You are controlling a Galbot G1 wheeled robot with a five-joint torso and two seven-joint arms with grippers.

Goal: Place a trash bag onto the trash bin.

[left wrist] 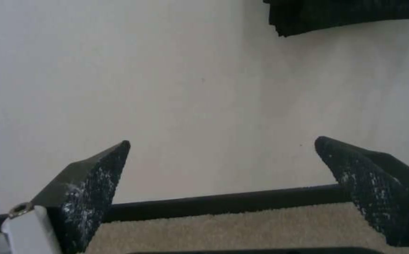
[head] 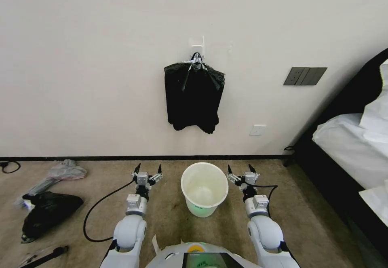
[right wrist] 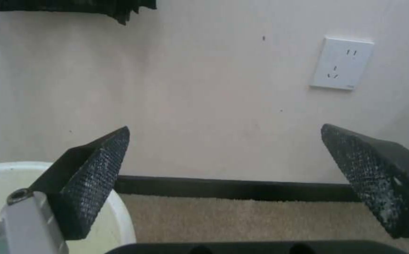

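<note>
Nothing done yet: trash bin (head: 204, 188) unlined between left gripper (head: 147, 169) and right gripper (head: 241, 169), both wide open, empty. Still to fetch: bundle of black bags (head: 194, 97) hanging on wall above and beyond both.

Smooth cream plastic trash bin (head: 204, 188), slight sheen inside. Matt black plastic bundle of bags (head: 194, 98) on wall. Coarse beige carpet (head: 169, 215). Black textured pads (right wrist: 96, 176), white-scuffed.
</note>
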